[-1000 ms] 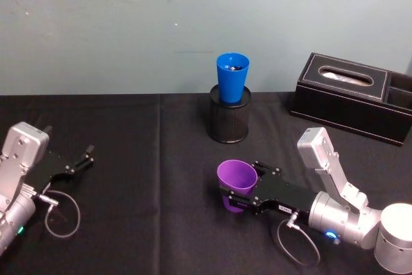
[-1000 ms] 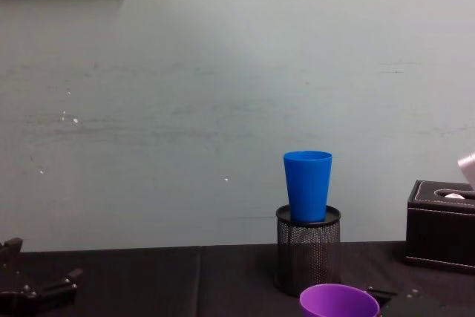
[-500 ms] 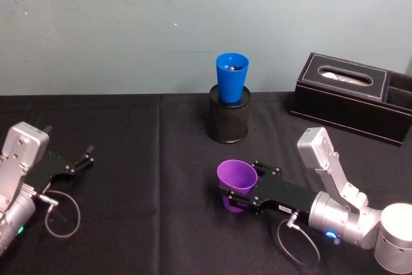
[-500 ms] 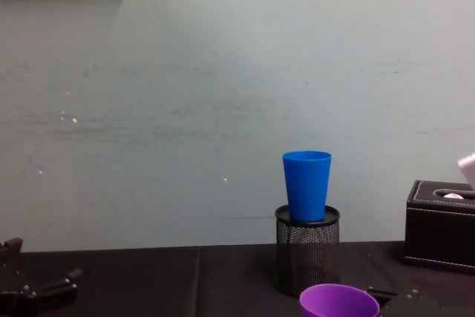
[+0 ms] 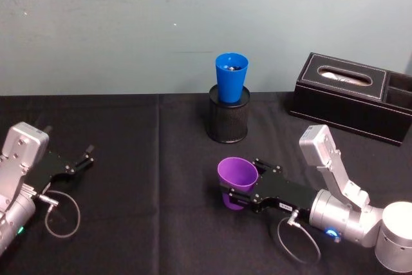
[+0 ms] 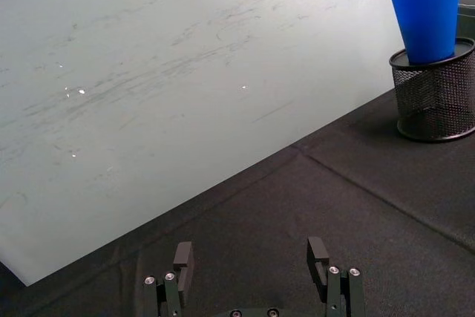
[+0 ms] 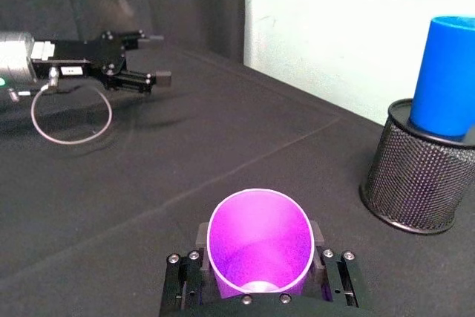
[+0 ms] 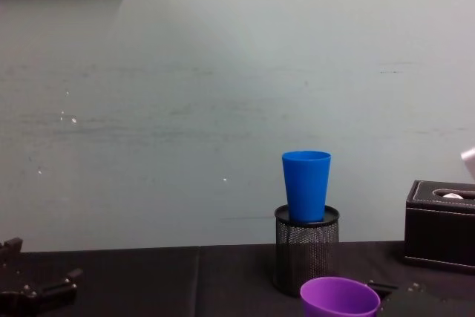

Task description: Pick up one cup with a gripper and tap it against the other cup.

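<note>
Purple cup within right hand

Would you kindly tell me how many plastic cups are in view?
2. The purple cup is held in the right gripper, nearer the robot; the blue cup stands on the black mesh holder by the wall. The left gripper is idle. None seems hidden.

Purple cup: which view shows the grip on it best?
The right wrist view: the purple cup sits upright, mouth toward the camera, with the right gripper clamped on both sides. The head view shows the purple cup from above; the chest view catches its rim at the bottom edge.
</note>
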